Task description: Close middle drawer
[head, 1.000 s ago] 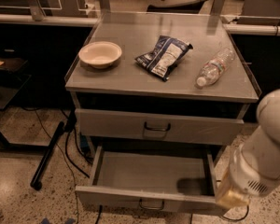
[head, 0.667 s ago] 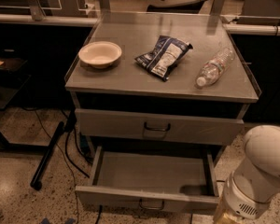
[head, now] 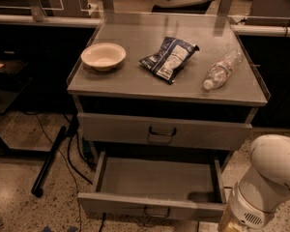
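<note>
The middle drawer is pulled well out of the grey cabinet and shows an empty grey inside. Its low front panel faces me, with a small dark wire handle at centre. Above it the taller top drawer front sits shut. My white arm stands at the lower right, beside the open drawer's right front corner. The gripper is just in view at the frame's bottom edge. The lowest drawer front is hidden under the open drawer.
On the cabinet top lie a cream bowl, a dark chip bag and a plastic bottle. A black pole and cables lie on the speckled floor to the left.
My arm has sunk lower and drawn back to the lower right corner. The middle drawer stays open as before.
</note>
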`<move>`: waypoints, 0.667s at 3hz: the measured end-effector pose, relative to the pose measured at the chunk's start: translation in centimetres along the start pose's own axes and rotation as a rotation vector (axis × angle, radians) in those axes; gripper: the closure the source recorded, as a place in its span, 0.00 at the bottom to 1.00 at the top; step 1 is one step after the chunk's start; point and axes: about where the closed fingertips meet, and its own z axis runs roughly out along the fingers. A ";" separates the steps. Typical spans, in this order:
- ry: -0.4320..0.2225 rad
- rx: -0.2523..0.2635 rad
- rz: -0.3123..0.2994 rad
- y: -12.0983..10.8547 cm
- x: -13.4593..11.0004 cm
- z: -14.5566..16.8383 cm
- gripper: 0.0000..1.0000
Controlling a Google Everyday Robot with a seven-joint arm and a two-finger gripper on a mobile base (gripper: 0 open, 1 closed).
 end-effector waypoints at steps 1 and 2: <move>-0.011 -0.027 0.049 -1.3 1.1 4.3 1.00; -0.034 -0.047 0.110 -4.2 1.5 9.5 1.00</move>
